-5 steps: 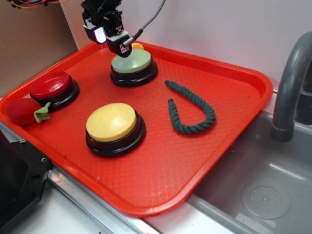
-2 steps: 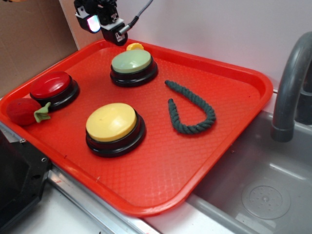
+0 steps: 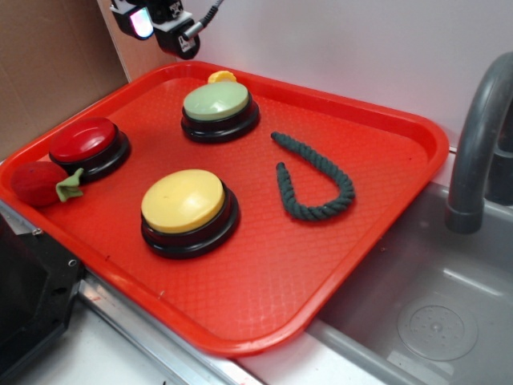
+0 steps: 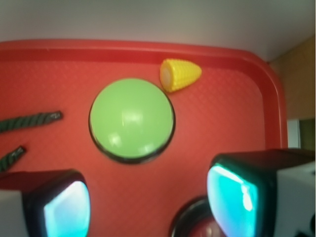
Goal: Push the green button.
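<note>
The hand [image 3: 178, 38] is seen raised above the far left corner of the red tray [image 3: 385, 200], clear of everything on it; in the wrist view its two glowing fingertips [image 4: 232, 197] are set well apart with nothing between them. The green button [image 3: 216, 103] is found below the hand and slightly toward the tray's centre, standing upright on the tray, its pale dome untouched. Just beside the button, on the side nearer the tray's far rim, a small yellow toy corn [image 4: 180, 74] is seen. A dark green rope [image 3: 317, 180] is laid further from the hand, beyond the button. The yellow button [image 3: 184, 202] and red button [image 3: 84, 140] are placed well apart from the hand.
</note>
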Available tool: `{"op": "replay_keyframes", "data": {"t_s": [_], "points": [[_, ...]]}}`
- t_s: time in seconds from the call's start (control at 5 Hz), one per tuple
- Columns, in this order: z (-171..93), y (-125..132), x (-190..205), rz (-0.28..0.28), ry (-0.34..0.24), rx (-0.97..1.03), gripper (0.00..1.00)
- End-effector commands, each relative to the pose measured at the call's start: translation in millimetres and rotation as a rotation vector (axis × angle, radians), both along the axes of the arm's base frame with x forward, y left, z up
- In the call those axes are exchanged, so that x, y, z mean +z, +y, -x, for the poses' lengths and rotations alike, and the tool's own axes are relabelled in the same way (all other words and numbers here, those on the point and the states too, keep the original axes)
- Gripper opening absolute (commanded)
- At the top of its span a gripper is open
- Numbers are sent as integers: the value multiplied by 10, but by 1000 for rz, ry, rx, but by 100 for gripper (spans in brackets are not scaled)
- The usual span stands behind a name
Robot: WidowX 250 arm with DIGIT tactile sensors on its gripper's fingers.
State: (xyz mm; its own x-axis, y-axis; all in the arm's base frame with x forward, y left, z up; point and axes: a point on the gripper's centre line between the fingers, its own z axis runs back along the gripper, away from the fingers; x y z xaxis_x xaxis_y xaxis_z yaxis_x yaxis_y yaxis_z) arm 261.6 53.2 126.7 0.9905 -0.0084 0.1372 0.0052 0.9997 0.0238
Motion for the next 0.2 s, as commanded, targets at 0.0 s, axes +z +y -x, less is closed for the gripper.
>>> {"op": "replay_keyframes", "data": {"t_s": [0.0], "points": [[-2,-69,362,-56,-98,48,100]]}}
